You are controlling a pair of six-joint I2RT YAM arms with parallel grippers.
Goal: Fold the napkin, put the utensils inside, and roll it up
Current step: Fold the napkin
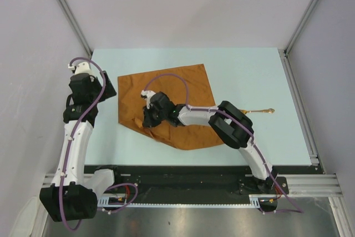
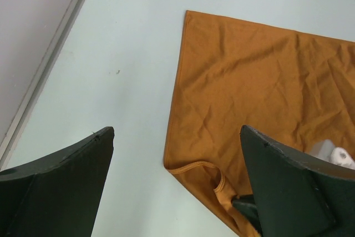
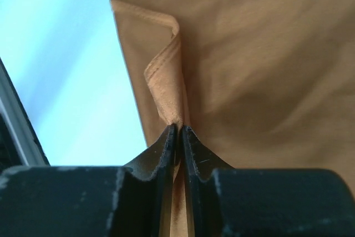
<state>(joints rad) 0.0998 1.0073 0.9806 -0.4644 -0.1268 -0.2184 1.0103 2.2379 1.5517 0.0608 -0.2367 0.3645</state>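
At the napkin's (image 1: 166, 90) near-left corner, the right pincer (image 3: 178, 131) clamps its raised hem; left pincer (image 2: 177, 131) gapes apart.

I've got a plain rust-orange napkin (image 1: 166, 90), one solid colour. The fork (image 1: 262, 111) is gold. The table (image 1: 249, 76) is pale blue-green. My arms (image 1: 194, 116) are white with black joints and purple cables (image 1: 168, 74). The fingers (image 3: 155, 156) are black.
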